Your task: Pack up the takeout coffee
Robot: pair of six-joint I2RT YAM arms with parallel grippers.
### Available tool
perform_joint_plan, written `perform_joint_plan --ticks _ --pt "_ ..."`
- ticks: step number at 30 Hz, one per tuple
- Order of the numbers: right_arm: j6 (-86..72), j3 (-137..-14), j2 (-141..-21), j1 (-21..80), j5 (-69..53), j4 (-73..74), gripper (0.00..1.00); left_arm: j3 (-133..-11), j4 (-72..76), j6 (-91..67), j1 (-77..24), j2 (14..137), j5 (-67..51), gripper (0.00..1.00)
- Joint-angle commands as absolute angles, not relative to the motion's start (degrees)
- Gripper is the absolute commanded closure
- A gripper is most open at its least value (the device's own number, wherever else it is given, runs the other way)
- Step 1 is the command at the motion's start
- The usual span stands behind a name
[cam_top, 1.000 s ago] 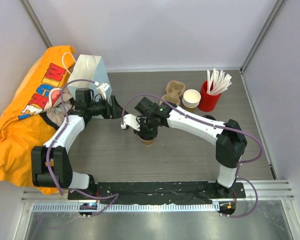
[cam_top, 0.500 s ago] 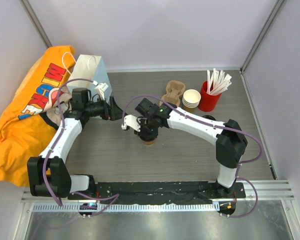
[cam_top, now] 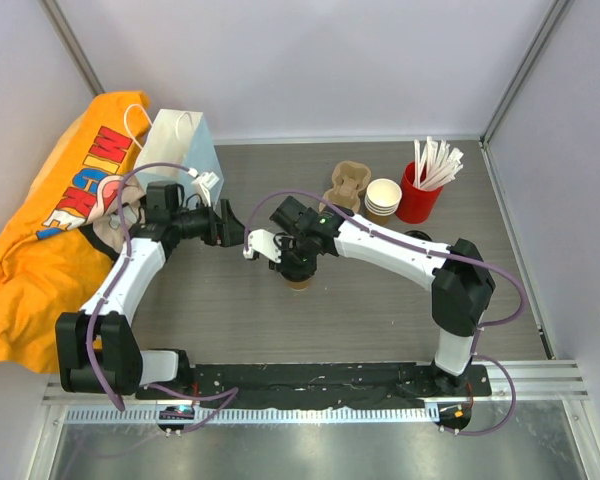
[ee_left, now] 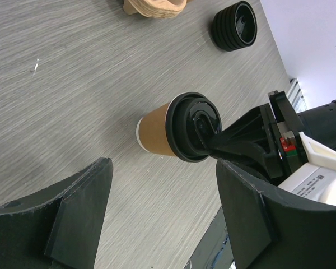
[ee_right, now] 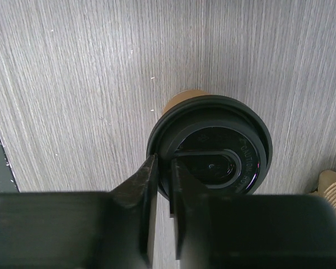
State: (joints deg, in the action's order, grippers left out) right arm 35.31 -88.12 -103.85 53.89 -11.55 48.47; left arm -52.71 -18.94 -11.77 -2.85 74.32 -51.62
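At the middle of the grey wood-grain table [cam_top: 380, 310], the overhead view mostly hides the takeout coffee [ee_left: 155, 133] under the right gripper [ee_right: 163, 166]. The left wrist view shows its smooth kraft wall, upright, beyond the left gripper [ee_left: 163, 174], whose jaws stand wide apart and empty. The right wrist view shows the right fingers nearly together astride the rim of the round black lid [ee_right: 224, 140]; whether they pinch it I cannot tell.
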Motion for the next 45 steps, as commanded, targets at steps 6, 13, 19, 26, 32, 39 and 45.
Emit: perform_joint_plan --ticks 6,13,19,26,32,39,45 --pt "35.1 -91.4 -102.4 54.2 -11.0 48.8 0.64 -52.3 -18.2 -11.3 -2.6 74.0 -53.1 0.21" --pt "35.6 -93.1 -101.0 54.1 -10.8 49.1 0.57 -52.2 -17.9 -11.2 -2.6 74.4 -53.2 0.21" --pt "35.9 -95.4 -99.2 54.1 -10.5 50.2 0.51 -51.9 -17.8 -11.3 -2.7 74.8 -53.9 0.21" --pt "32.6 -95.5 -94.6 49.1 -15.9 51.2 0.35 -50.7 -17.3 -11.5 -4.7 75.2 -54.8 0.21" --pt "27.6 -90.2 -91.3 36.9 -29.9 50.3 0.29 -51.4 -17.0 -11.7 -10.6 78.2 -51.6 0.21" --pt "21.5 -84.8 -93.2 28.7 -44.9 47.6 0.25 -56.9 -19.0 -12.4 -13.9 87.6 -52.0 0.22" --pt "18.6 -83.3 -95.8 26.3 -51.5 45.7 0.2 -60.7 -18.8 -13.6 -15.8 91.4 -51.9 0.22"
